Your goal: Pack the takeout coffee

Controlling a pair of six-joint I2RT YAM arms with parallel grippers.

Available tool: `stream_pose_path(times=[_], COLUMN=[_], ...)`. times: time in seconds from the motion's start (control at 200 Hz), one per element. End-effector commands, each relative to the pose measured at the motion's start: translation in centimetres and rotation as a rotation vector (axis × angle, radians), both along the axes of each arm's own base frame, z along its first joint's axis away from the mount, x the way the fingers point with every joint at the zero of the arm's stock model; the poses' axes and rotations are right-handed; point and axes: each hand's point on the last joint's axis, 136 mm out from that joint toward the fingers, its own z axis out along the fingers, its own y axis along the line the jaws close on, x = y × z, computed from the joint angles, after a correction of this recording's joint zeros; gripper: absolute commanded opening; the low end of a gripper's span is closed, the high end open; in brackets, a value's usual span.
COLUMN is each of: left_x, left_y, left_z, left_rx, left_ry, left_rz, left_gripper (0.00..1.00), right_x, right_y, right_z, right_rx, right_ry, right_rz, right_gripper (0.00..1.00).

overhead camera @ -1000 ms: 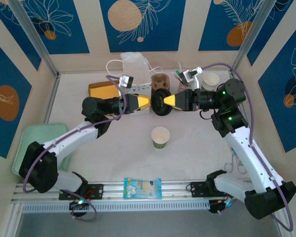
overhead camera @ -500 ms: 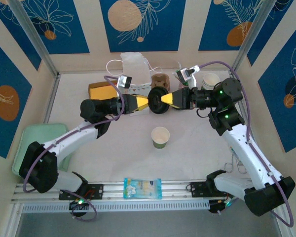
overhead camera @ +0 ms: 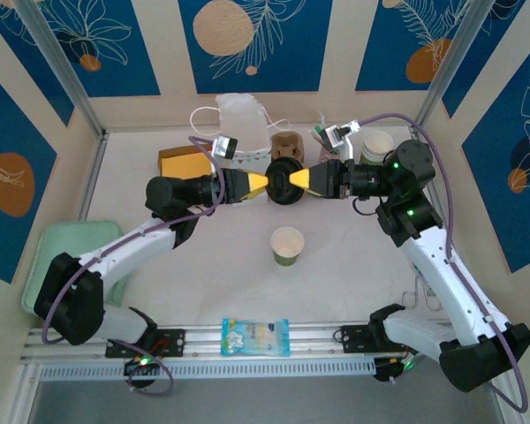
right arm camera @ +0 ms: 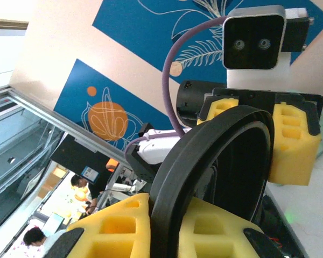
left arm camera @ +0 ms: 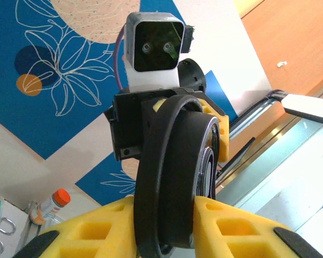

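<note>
Black lid [overhead camera: 283,166] is held on edge in the upper centre of the overhead frame, between two pincers meeting tip to tip. Right pincer [overhead camera: 294,181] is clenched on its rim. Left pincer [overhead camera: 267,182] has its yellow pads [left arm camera: 231,226] against both faces, grasping it too. Takeout coffee [overhead camera: 288,246] stands upright and uncovered on the worktop [overhead camera: 203,274] at frame centre, below the lid and apart from both pincers.

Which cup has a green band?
The mid-table cup, standing alone in the open with its mouth up. The back-right cup shows green too, below its white top.
</note>
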Motion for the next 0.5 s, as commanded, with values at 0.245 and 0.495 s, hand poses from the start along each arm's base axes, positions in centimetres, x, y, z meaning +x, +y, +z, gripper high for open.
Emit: stream_pose_path(times=[0.245, 0.495], left_x=[-1.3, -0.9], left_y=[0.8, 0.6], left_z=[1.6, 1.0], left_rx=[-0.037, -0.022], left_ry=[-0.106, -0.092], left_rz=[0.030, 0.040], left_gripper=[0.24, 0.23], right_x=[2.6, 3.1], right_y=[-0.6, -1.2], right_z=[-5.4, -7.0], right_rx=[-0.132, -0.176], right_ry=[0.163, 0.207], right_rz=[-0.138, -0.170], right_gripper=[0.17, 0.20])
